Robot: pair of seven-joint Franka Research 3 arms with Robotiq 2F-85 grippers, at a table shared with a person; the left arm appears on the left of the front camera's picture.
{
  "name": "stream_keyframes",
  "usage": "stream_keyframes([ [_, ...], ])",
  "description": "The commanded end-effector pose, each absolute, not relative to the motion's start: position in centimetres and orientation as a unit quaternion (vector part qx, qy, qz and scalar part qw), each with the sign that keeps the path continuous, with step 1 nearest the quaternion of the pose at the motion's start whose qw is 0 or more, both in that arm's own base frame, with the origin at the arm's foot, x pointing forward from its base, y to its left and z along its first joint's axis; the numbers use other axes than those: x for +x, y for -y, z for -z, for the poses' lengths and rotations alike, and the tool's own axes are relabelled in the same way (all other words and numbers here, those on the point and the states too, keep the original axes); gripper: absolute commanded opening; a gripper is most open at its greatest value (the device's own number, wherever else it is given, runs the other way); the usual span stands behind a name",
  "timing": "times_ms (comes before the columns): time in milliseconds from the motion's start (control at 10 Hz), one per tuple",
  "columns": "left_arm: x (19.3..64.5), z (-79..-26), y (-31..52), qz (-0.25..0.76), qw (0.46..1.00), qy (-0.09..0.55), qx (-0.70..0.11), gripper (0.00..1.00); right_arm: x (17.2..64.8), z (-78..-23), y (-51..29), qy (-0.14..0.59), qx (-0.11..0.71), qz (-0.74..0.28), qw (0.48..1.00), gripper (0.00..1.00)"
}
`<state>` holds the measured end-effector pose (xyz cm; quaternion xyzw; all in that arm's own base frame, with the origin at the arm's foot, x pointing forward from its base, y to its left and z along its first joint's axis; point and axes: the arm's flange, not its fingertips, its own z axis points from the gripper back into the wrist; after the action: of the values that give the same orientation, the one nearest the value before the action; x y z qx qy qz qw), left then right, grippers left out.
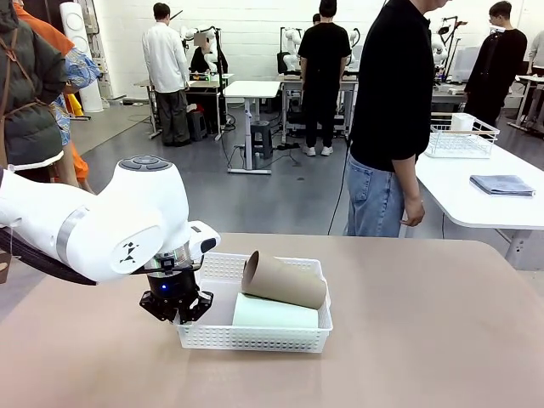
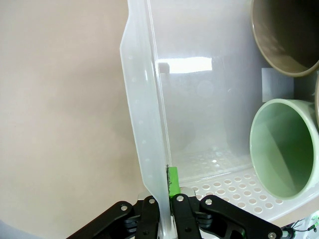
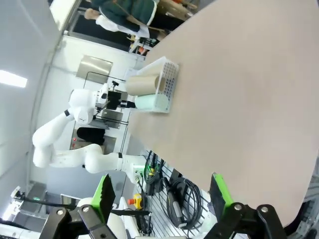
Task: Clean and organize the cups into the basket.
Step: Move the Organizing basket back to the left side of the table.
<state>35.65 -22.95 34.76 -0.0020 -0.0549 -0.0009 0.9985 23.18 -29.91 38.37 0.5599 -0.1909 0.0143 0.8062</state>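
The white lattice basket [image 1: 255,340] sits on the tan table near its middle. Inside lie a pale mint cup [image 1: 276,312] and a tan-brown cup [image 1: 285,279] resting tilted on top of it, mouth toward the left. My left gripper [image 1: 176,306] is shut on the basket's left wall. The left wrist view shows the green pads [image 2: 172,180] pinching that wall [image 2: 144,124], with the mint cup's mouth [image 2: 286,149] and the tan cup's mouth [image 2: 286,35] beyond. My right gripper [image 3: 162,194] stands open, far from the basket [image 3: 167,82].
A person [image 1: 391,119] stands at the table's far side, hands down. On a white table at the back right are a white wire rack [image 1: 459,136] and a folded blue cloth [image 1: 501,184].
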Motion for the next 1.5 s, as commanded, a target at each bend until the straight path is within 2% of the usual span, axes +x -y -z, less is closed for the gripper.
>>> stream_keyframes([
  [0, 35.6, -34.7, 23.1, 0.005, 0.998, 0.062, 0.002, 0.0, 22.0, -38.5, 30.1, 0.179, 0.556, 0.008, 0.812, 1.0],
  [200, 35.6, -34.7, 23.1, 0.005, 0.998, 0.062, 0.002, 0.0, 20.6, -38.5, 31.4, 0.202, 0.549, 0.03, 0.81, 1.0],
  [500, 35.6, -34.7, 23.1, 0.005, 0.998, 0.062, 0.002, 0.0, 21.4, -38.2, 30.9, 0.19, 0.554, 0.003, 0.811, 1.0],
  [600, 35.6, -34.8, 23.0, 0.001, 0.998, 0.055, -0.002, 0.04, 21.4, -38.2, 30.9, 0.19, 0.554, 0.003, 0.811, 1.0],
  [700, 35.4, -36.4, 22.1, -0.008, 0.996, 0.091, 0.02, 0.04, 21.4, -38.2, 30.9, 0.19, 0.554, 0.003, 0.811, 1.0],
  [900, 35.3, -35.3, 14.2, -0.05, 0.994, 0.071, 0.066, 0.04, 21.4, -38.2, 30.9, 0.19, 0.554, 0.003, 0.811, 1.0],
  [1100, 34.0, -35.5, 5.7, -0.07, 0.994, 0.066, 0.058, 0.04, 21.4, -38.2, 30.9, 0.19, 0.554, 0.003, 0.811, 1.0],
  [1400, 33.4, -36.2, -3.0, -0.036, 0.994, 0.07, 0.08, 0.04, 21.4, -38.2, 30.9, 0.19, 0.554, 0.003, 0.811, 1.0],
])
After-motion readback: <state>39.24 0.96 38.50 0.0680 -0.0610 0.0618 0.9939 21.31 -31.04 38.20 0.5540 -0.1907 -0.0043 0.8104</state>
